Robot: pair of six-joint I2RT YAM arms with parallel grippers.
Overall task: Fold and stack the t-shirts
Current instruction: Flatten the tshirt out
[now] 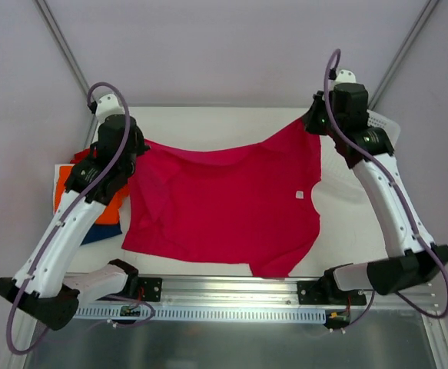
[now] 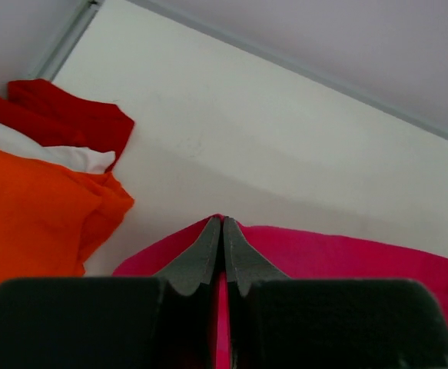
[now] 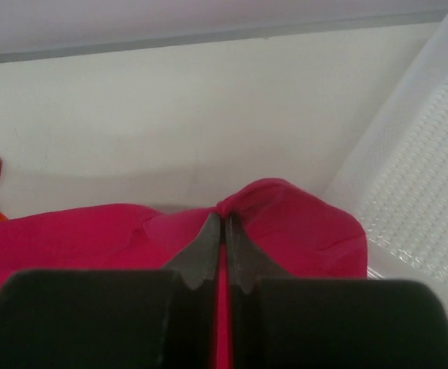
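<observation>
The magenta-pink t-shirt is stretched between my two grippers over the middle of the table, its near edge lying on the surface. My left gripper is shut on its far left corner, and the cloth shows between the fingers in the left wrist view. My right gripper is shut on its far right corner, which bunches at the fingertips in the right wrist view. A pile of folded shirts lies at the left: orange, red, white and dark blue.
A white perforated plastic basket stands at the far right, close to my right gripper; it also shows in the right wrist view. The metal rail with the arm bases runs along the near edge.
</observation>
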